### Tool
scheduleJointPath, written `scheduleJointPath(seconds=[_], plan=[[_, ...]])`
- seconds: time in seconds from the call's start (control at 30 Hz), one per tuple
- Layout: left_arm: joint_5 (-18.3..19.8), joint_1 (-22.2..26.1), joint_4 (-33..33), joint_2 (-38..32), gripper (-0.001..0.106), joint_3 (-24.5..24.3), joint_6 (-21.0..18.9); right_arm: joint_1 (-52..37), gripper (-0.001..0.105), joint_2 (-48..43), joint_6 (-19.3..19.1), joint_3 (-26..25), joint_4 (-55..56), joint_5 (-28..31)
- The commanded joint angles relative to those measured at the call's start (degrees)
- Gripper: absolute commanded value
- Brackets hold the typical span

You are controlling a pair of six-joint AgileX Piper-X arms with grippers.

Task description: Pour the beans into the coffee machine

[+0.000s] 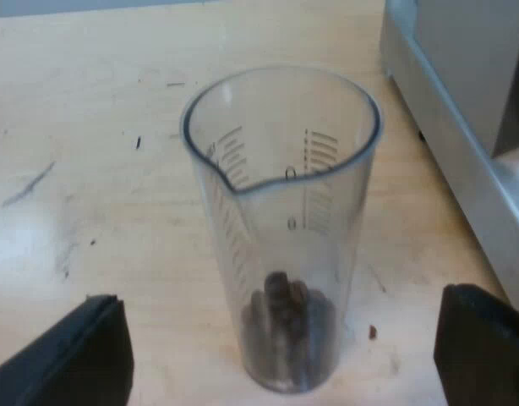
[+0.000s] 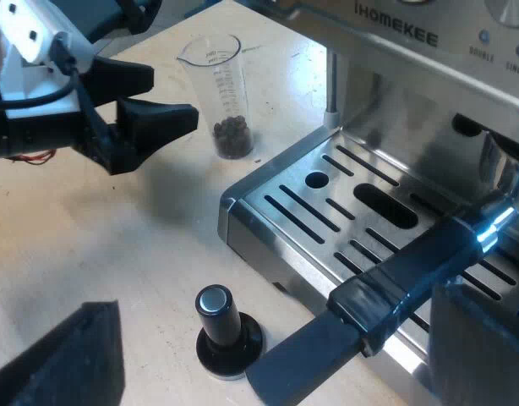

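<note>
The clear measuring glass (image 1: pixel 281 211) stands upright on the wooden table, with a small heap of coffee beans (image 1: pixel 286 326) at its bottom. My left gripper (image 1: pixel 285 338) is open, its black fingers (image 1: pixel 73 355) spread wide on either side of the glass's base without touching it. In the right wrist view the glass (image 2: pixel 221 93) stands by the corner of the espresso machine (image 2: pixel 412 51), and the left gripper (image 2: pixel 171 97) hovers just beside it. My right gripper (image 2: pixel 272 355) is open, low over the dark handle (image 2: pixel 395 283) of the holder at the machine's front.
The machine's metal base (image 1: pixel 462 127) runs close by the glass. Its slotted drip tray (image 2: pixel 293 211) juts toward the table. A tamper with a black knob (image 2: pixel 217 326) stands on the table near the tray's corner. One stray bean (image 1: pixel 372 332) lies beside the glass.
</note>
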Motion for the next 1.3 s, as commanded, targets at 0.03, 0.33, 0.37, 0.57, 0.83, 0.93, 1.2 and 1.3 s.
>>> scheduleJointPath(seconds=[0.03, 0.33, 0.37, 0.57, 0.83, 0.93, 1.2, 1.3], plan=[[-0.40, 0.00, -3.20, 2.84, 0.085, -1.70, -0.13, -0.01, 0.079, -0.06, -0.14, -0.20, -0.71, -0.41], [-0.40, 0.00, -5.33, 10.00, 0.085, -6.92, -0.13, -0.01, 0.079, -0.06, -0.14, -0.20, -0.71, -0.41], [-0.40, 0.00, -5.63, 10.63, 0.085, -7.77, -0.13, -0.01, 0.079, -0.06, -0.14, -0.20, -0.71, -0.41], [-0.40, 0.00, -5.63, 11.24, 0.085, -8.97, -0.13, -0.01, 0.079, -0.06, -0.14, -0.20, -0.71, -0.41], [-0.40, 0.00, -5.01, 11.88, 0.040, -11.12, -0.13, -0.01, 0.079, -0.06, -0.14, -0.20, -0.71, -0.41], [0.05, 0.00, -4.12, 11.03, 0.028, -11.12, -0.38, -0.01, 0.079, -0.06, -0.14, -0.20, -0.71, -0.41], [3.37, 0.00, -0.58, 1.64, 0.025, -7.60, -0.37, -0.01, 0.079, -0.06, -0.14, -0.20, -0.80, -0.41], [3.50, 0.00, 6.03, -4.20, 0.025, -7.08, -0.37, -0.01, 0.079, -0.06, -0.14, -0.20, -0.80, -0.41]])
